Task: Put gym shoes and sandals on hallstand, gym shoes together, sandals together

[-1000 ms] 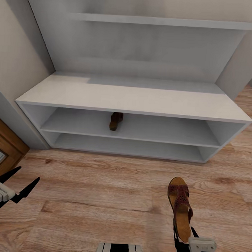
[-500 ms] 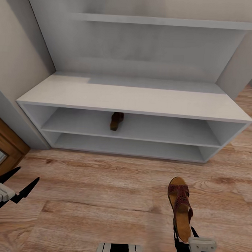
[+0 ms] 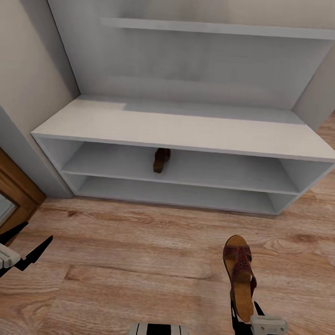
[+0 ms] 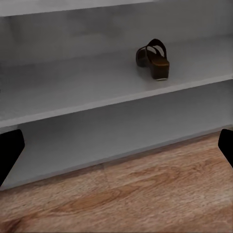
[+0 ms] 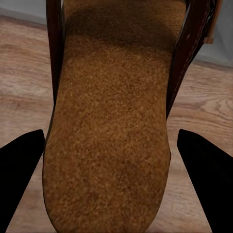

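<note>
Sandal [image 3: 240, 274] lies lengthwise, toe toward hallstand [image 3: 189, 134].

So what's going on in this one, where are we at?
The robot faces the wide white-grey shoe rack. One dark brown leather sandal already sits on the rack's upper tier. The second brown strappy sandal with a tan footbed is at the right gripper, heel end between its fingers; whether it is gripped or resting on the wood-plank floor is unclear. The left gripper is open and empty.
</note>
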